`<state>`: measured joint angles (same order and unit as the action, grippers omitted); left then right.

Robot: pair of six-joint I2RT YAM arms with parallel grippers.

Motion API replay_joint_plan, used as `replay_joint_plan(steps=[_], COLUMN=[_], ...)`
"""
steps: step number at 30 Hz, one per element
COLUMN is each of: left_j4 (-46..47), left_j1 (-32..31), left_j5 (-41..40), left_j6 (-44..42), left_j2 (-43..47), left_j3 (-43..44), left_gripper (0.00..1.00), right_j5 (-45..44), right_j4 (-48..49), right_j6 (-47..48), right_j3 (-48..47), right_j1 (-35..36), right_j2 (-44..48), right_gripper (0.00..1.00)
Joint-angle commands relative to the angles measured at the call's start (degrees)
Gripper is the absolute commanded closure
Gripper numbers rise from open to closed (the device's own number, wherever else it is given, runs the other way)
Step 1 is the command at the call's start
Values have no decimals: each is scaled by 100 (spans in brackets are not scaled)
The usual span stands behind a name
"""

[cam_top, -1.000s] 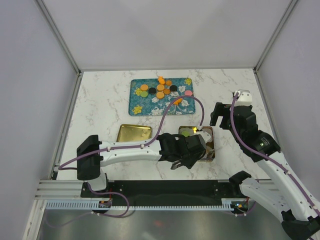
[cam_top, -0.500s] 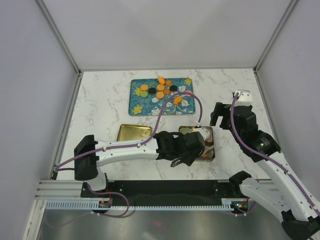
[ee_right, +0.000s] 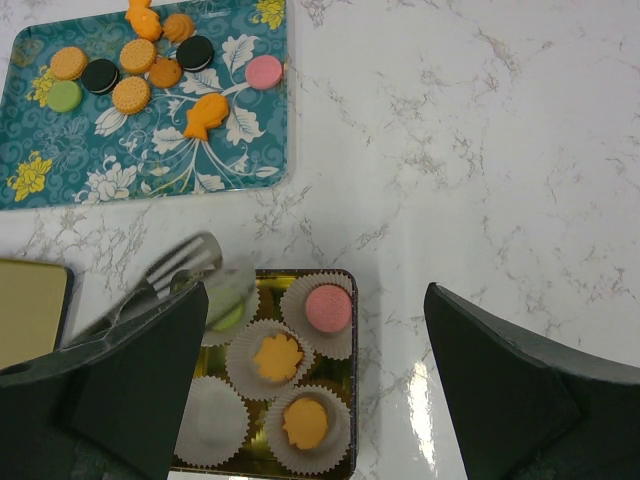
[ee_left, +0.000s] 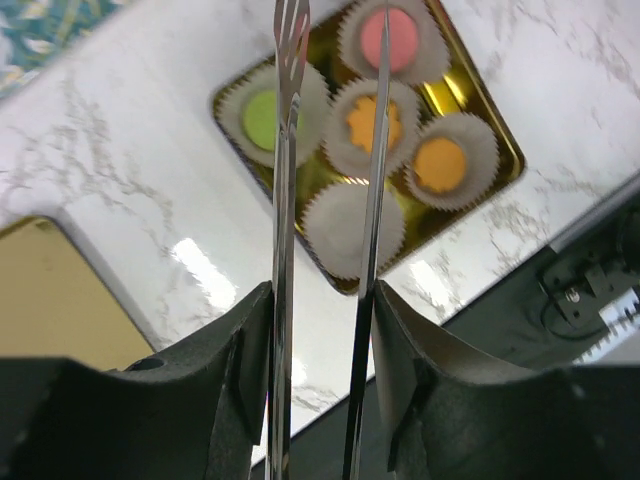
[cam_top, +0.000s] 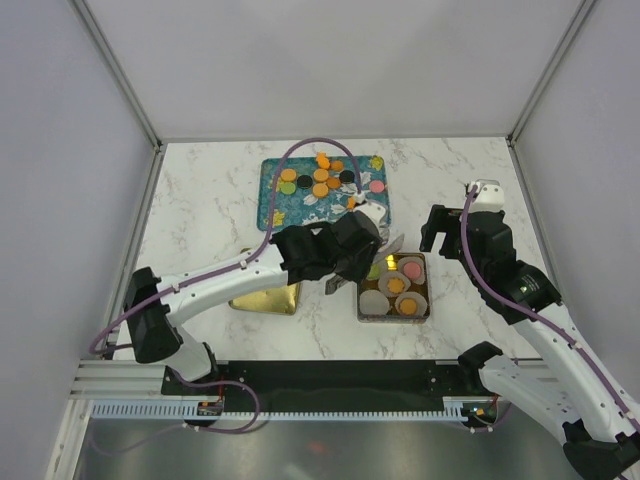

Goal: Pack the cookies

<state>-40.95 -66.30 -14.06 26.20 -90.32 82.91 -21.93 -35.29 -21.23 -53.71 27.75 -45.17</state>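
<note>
Loose cookies (cam_top: pixel 320 178) (ee_right: pixel 135 55), mostly orange with black, green and pink ones, lie on the teal flowered tray (cam_top: pixel 275 212). A gold tin (cam_top: pixel 360 312) (ee_left: pixel 500 140) holds white paper cups: a green cookie (ee_left: pixel 262 113), a pink one (ee_left: pixel 388 38), two orange ones (ee_left: pixel 373 122) and one empty cup (ee_left: pixel 352 225). My left gripper (cam_top: pixel 366 240) (ee_left: pixel 320 300) is shut on metal tongs (ee_left: pixel 285 200) (ee_right: pixel 165 275). Their tips hover over the tin's far left corner with nothing between them. My right gripper (cam_top: pixel 445 228) (ee_right: pixel 320 400) hangs open above the bare table to the right of the tin.
A gold lid (cam_top: pixel 262 300) (ee_left: pixel 40 290) lies left of the tin, partly under my left arm. The purple cable of the left arm loops over the tray. White walls close in the marble table (cam_top: pixel 200 200) on three sides.
My left arm has swung away from above the tin toward the tray, uncovering the cups. The tongs have gone with it. The right arm has not moved.
</note>
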Motion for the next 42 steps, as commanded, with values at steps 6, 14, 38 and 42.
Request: replay_joint_plan(steps=[6,14,38,42], left_j4=[-18,-185,-396,-431], left_j1=[1495,2165,2701,2780], left_j5=[-448,-913,-1107,-1037], left_j6=[-466,-703,-906,-958], left_j2=[-72,-732,-2129,-2349], left_j3=[374,761,1411,1596], left_gripper=[52,52,46,46], right_j5=[-65,-30,5,-21], right_j4=[-13,-13,-40,-57], right_j6=[23,84,137,155], right_j3=[-236,-192,-227,-227], right_j1=[-15,-6,3,-6], right_j2=[-1,43,148,149], right_gripper=[2,2,2,2])
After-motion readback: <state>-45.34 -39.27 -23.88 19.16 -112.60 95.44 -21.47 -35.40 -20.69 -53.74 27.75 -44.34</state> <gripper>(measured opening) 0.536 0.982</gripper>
